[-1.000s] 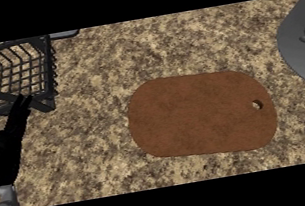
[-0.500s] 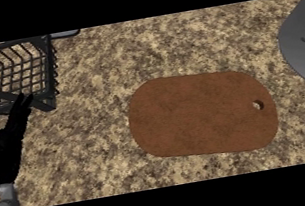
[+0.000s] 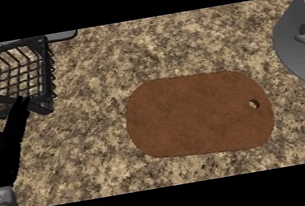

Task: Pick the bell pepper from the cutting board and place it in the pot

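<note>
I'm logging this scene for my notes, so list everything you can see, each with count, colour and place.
counter: one, speckled brown, fills the view
board: one, brown, centre, hole near its right end
pot: one, grey, right edge, partly cut off
basket: one, black wire, top left corner
bell pepper: none in view
left hand: one, black, fingers straight, left edge just below the basket
right hand: not in view
</note>
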Robot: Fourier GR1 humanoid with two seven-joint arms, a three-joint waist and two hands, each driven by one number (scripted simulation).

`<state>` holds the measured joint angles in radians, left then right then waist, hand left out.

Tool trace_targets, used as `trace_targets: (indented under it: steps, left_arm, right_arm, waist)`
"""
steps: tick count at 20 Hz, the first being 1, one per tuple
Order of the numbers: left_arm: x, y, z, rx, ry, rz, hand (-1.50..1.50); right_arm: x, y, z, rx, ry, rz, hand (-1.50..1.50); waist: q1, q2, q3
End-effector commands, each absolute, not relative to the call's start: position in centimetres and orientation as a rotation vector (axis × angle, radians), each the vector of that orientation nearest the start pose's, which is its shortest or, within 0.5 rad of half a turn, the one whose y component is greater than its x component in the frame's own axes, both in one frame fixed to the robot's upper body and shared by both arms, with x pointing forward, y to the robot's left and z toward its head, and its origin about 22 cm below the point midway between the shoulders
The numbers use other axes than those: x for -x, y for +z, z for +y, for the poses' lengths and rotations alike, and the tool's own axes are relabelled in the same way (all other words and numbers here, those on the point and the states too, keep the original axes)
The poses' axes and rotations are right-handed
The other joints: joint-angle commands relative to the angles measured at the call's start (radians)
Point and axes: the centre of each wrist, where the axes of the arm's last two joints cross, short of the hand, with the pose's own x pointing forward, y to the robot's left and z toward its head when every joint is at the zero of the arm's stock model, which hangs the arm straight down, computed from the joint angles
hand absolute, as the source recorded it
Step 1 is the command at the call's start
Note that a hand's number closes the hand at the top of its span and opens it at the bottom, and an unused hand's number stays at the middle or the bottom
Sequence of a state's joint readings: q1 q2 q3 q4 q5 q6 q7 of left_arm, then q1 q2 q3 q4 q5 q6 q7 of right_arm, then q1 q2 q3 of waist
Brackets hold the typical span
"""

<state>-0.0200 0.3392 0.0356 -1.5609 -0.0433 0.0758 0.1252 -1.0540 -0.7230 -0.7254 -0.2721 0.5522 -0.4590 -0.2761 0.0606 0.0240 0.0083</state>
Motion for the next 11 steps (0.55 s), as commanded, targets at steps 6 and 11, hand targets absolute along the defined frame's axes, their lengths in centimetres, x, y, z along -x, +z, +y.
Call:
trace_targets:
  steps: [6, 11]
  left_arm:
    - [-24.3, 2.3, 33.4, -0.429, -0.166, -1.412, 0.0]
    - [-22.4, 2.7, 33.5, -0.409, -0.156, -1.385, 0.0]
  right_arm:
    - [-38.1, 14.2, -47.7, 0.956, -0.338, -1.656, -1.5]
    - [-34.8, 13.9, -51.3, 0.974, -0.37, -1.684, -1.5]
  waist:
    - [-0.034, -0.012, -0.006]
    - [-0.053, -0.024, -0.007]
